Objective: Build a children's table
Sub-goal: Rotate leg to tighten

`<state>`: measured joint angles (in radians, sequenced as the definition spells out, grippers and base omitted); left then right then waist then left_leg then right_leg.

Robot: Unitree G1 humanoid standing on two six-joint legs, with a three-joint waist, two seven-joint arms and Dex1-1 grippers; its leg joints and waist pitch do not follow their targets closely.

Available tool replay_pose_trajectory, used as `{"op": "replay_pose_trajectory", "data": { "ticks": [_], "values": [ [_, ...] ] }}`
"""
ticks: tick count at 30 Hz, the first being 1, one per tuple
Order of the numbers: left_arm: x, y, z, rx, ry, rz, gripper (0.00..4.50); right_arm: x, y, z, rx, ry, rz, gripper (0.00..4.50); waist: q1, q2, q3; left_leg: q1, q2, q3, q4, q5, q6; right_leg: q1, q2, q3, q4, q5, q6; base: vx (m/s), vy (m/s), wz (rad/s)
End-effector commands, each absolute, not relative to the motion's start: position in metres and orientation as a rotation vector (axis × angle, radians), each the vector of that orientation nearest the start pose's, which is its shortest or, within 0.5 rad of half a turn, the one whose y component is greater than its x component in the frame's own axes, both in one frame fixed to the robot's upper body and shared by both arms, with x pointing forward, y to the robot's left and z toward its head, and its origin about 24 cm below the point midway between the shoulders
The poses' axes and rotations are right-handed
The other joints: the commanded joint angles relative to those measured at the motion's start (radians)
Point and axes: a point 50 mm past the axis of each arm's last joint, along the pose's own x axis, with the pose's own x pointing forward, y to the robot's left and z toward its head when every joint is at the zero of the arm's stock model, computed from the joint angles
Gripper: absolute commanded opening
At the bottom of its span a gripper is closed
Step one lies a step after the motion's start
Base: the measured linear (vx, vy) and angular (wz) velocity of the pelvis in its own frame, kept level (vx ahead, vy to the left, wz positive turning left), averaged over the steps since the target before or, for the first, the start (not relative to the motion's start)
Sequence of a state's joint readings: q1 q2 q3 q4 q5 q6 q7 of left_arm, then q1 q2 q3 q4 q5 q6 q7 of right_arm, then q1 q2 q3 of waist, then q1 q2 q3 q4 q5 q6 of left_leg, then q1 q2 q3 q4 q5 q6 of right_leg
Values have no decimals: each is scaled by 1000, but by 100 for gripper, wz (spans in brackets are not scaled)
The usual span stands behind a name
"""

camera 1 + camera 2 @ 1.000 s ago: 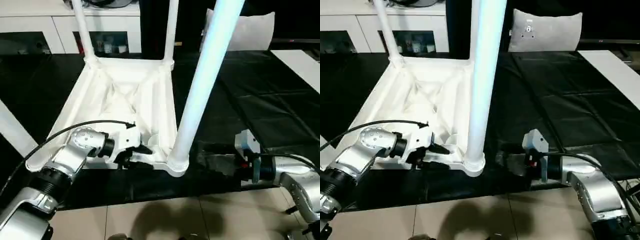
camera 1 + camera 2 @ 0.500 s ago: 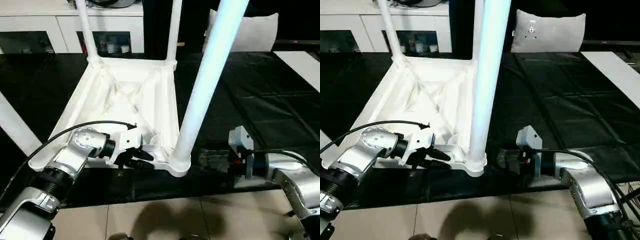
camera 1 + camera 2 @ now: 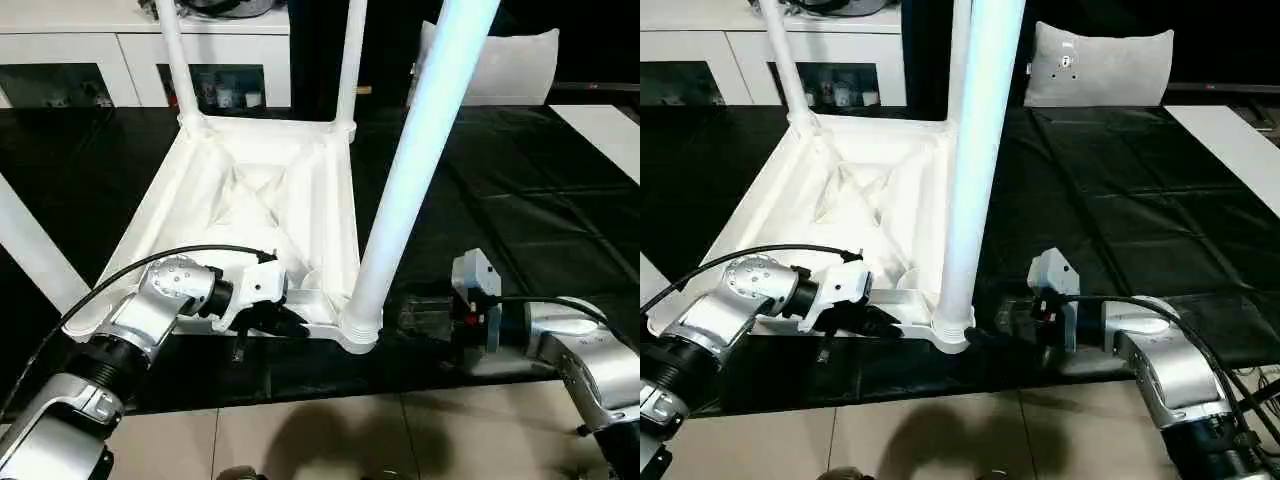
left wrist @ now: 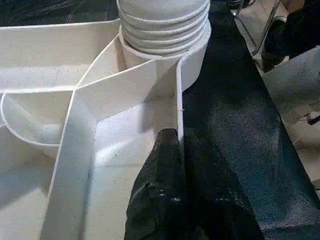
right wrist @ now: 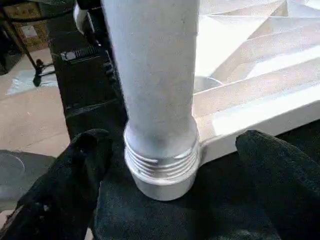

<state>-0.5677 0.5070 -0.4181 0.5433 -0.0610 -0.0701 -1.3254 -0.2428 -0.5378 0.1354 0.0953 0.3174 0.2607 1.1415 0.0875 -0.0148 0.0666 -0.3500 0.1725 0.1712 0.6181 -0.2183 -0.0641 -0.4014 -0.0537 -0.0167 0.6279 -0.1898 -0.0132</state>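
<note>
Table lies upside down on the black mat; my left gripper has just pinched shut on its near rim, while my right gripper, jaws wide, is still moving in toward the near leg.

1. Left forearm: silver rounded segments, black ribbed ring, thin black cable arching above
2. Left gripper: white housing, black fingers
3. Right forearm: silver, black cable, grey camera block with red mark
</note>
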Motion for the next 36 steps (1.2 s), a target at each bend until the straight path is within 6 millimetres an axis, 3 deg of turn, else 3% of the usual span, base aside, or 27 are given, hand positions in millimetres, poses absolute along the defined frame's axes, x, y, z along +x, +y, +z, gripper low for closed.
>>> {"op": "replay_pose_trajectory", "data": {
  "ticks": [1,5,11,16,22,24,30,33,35,36],
  "values": [
    [293,152,40,565,520,-1546,5,269,-172,72,-166,270,1228,450,1,0,-62,3,54,-18,-87,-193,14,40,-86,42,-87,-310,-203,0,0,0],
    [286,145,42,536,518,-1629,1,278,-167,71,-143,256,1269,432,-2,-3,-65,1,55,-17,-86,-175,18,43,-87,41,-80,-255,-228,0,0,0],
    [283,139,43,562,502,-1665,0,283,-163,67,-100,297,1351,381,3,-4,-71,0,54,-11,-78,-98,53,49,-84,36,-64,-93,-275,0,0,0],
    [283,136,42,565,504,-1669,0,289,-155,65,-48,324,1447,351,6,-1,-69,2,57,-10,-78,-124,49,48,-86,34,-68,-145,-279,0,0,0],
    [284,138,42,566,515,-1668,0,289,-152,66,-22,339,1506,288,11,-3,-71,0,57,-11,-79,-107,49,51,-86,33,-63,-109,-282,0,0,0],
    [283,138,42,566,519,-1669,0,288,-152,65,-15,347,1520,288,11,-5,-70,0,57,-11,-79,-114,50,50,-87,33,-66,-133,-277,0,0,0],
    [283,142,41,543,553,-1639,0,283,-151,62,24,364,1552,230,13,-1,-70,2,59,-11,-81,-121,42,48,-87,33,-67,-148,-274,0,0,0],
    [283,141,40,518,573,-1581,0,280,-146,60,43,358,1525,217,13,-2,-68,1,59,-12,-83,-126,37,48,-88,35,-69,-158,-269,0,0,0],
    [279,135,41,421,576,-1508,0,283,-135,54,7,356,1408,214,8,0,-66,2,60,-13,-86,-139,26,46,-89,36,-69,-175,-267,0,0,0],
    [278,132,41,393,570,-1475,0,285,-131,51,-5,355,1352,212,3,-1,-61,0,57,-16,-91,-167,16,46,-88,34,-75,-232,-256,0,0,0]
  ]
}}
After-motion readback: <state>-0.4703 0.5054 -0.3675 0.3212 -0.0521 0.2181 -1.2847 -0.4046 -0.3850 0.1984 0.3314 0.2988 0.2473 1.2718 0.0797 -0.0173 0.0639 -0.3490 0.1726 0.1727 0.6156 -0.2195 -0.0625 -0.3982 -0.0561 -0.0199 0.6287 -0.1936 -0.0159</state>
